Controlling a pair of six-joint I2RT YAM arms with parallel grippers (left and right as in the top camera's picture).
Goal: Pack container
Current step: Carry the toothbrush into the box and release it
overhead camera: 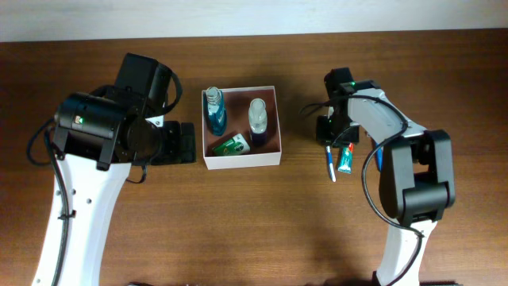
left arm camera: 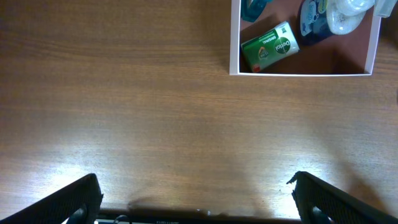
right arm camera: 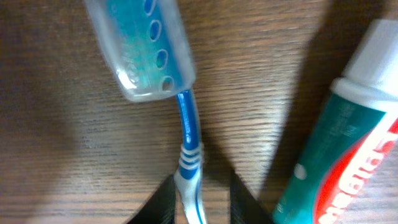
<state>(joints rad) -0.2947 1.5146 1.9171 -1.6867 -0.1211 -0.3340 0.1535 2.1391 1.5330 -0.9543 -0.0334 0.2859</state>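
The container (overhead camera: 242, 161), a shallow white box with a pinkish-brown inside, sits mid-table and also shows in the left wrist view (left arm camera: 298, 73). It holds a blue bottle (overhead camera: 214, 111), a clear bottle (overhead camera: 258, 115) and a green soap box (overhead camera: 232, 145). A blue-and-white toothbrush (right arm camera: 186, 124) with a clear head cap (right arm camera: 140, 43) lies on the table to the container's right, beside a green toothpaste tube (right arm camera: 348, 149). My right gripper (right arm camera: 200, 199) is low over the toothbrush, its fingers either side of the handle with a small gap on one side. My left gripper (left arm camera: 198, 199) is open and empty, left of the container.
The toothbrush (overhead camera: 331, 165) and the toothpaste (overhead camera: 345, 159) lie close together under the right arm. Bare wooden table lies in front of the container and between the arms. The table's far edge runs along the top of the overhead view.
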